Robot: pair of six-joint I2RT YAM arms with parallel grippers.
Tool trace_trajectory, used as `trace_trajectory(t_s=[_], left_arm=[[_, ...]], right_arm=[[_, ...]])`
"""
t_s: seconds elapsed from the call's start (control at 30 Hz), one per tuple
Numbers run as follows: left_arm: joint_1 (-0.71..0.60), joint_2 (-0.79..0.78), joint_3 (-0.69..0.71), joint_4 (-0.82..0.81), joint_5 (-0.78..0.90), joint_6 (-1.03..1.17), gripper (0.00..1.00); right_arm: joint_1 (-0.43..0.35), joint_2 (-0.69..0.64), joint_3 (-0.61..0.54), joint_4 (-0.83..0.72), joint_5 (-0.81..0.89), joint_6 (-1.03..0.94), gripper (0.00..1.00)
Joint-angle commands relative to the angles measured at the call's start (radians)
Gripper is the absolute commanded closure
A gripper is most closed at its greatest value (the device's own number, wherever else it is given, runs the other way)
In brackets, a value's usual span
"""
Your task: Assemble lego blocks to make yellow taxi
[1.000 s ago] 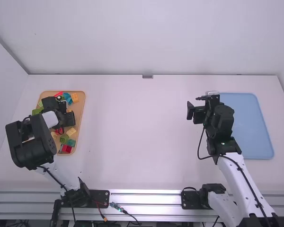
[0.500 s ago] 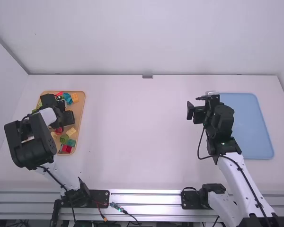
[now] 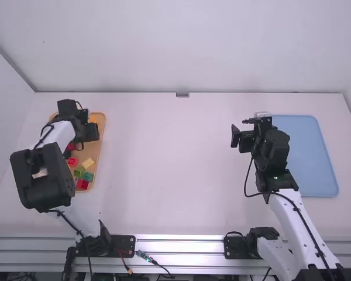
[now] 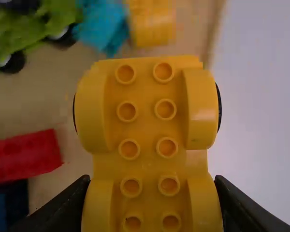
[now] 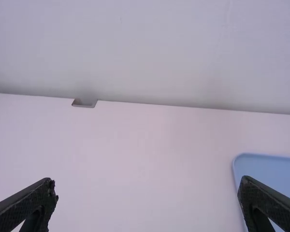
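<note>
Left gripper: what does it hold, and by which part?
The left gripper holds the yellow car base by its two sides, at one pair of wheel arches.

Yellow car-base block point(image 4: 147, 125): studs in two columns, rounded arches along both sides, dark edges behind the upper pair; held over the tray between the fingers of the left gripper point(image 3: 86, 126), studded face toward the wrist camera.

Loose blocks, in the tan tray point(image 3: 94, 150): one yellow point(image 4: 153, 21), beside a bright blue piece point(image 4: 102, 23); lime-green pieces point(image 4: 55, 18) with black wheels; long red block point(image 4: 24, 155), next to a dark blue one point(image 4: 4, 208); teal block point(image 3: 87, 176), near a red block point(image 3: 82, 184).
</note>
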Motion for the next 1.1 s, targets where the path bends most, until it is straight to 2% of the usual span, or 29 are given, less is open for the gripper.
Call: trace_trajectory(t_s=[0.0,0.1,0.27,0.33,0.47,0.6,0.73,0.8,1.07], left_arm=[[-0.097,-0.117,-0.035,-0.005,0.013,0.06,0.82],[-0.229,-0.177,-0.068,-0.022,0.039,0.17,0.82],[-0.412,-0.227,-0.083,-0.132,0.169,0.439,0.73],[-0.476,-0.23,-0.083,-0.169,0.2,0.523,0.73],[-0.597,-0.227,-0.083,-0.256,0.203,0.657,0.62],[-0.682,-0.211,-0.093,-0.296,0.198,0.81,0.62],[-0.713,-0.201,-0.143,-0.234,0.212,0.913,0.64],[-0.713,-0.18,-0.182,-0.166,0.249,0.94,0.6],[-0.713,-0.096,-0.229,-0.095,0.357,1.002,0.54]], right_arm=[[0.002,-0.002,0.021,-0.001,0.002,0.0,0.01],[0.002,-0.002,0.021,-0.001,0.002,0.0,0.01],[0.003,-0.002,0.021,-0.005,0.002,0.0,0.01],[0.003,-0.002,0.021,-0.01,0.002,0.0,0.01],[0.002,-0.009,0.021,-0.034,0.002,0.0,0.01],[0.002,-0.022,0.021,-0.051,0.002,0.0,0.01],[0.002,-0.042,0.021,-0.069,0.002,0.0,0.01],[0.002,-0.059,0.021,-0.084,0.002,0.0,0.01],[0.002,-0.106,0.021,-0.105,0.002,0.0,0.01]])
